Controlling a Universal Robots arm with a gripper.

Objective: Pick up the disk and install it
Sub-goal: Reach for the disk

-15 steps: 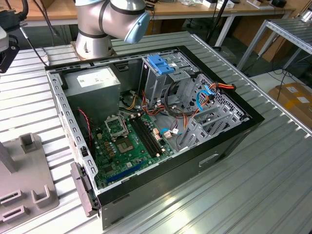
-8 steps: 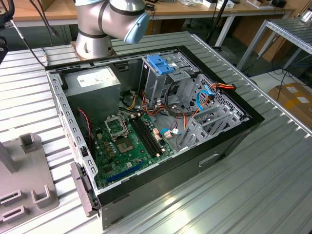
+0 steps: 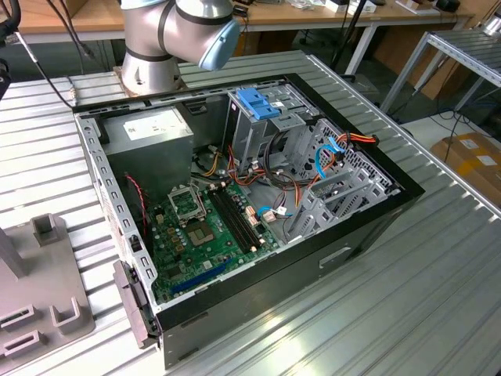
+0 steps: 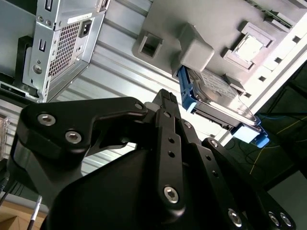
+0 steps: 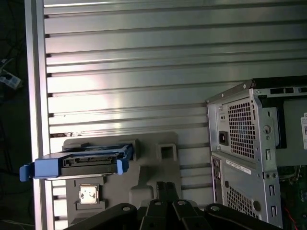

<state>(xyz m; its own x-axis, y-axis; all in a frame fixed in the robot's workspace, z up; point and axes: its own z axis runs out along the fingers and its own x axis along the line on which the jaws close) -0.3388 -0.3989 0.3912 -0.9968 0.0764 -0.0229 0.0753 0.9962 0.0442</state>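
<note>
While the black gripper point(image 5: 166, 185) hangs with jaws together and empty, the grey-metal disk point(image 5: 91, 161) in its blue bracket stands on edge in a grey plastic holder point(image 5: 160, 165) on the ribbed metal tabletop point(image 5: 144, 72). A grey-metal computer case point(image 5: 244, 143) stands near this holder.

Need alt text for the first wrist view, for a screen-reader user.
The disk, a grey drive in a blue bracket, sits in a grey fixture on the ribbed metal table, not yet picked up. The black gripper hangs apart from it; the computer case stands beside the fixture, vented rear panel showing.
</note>
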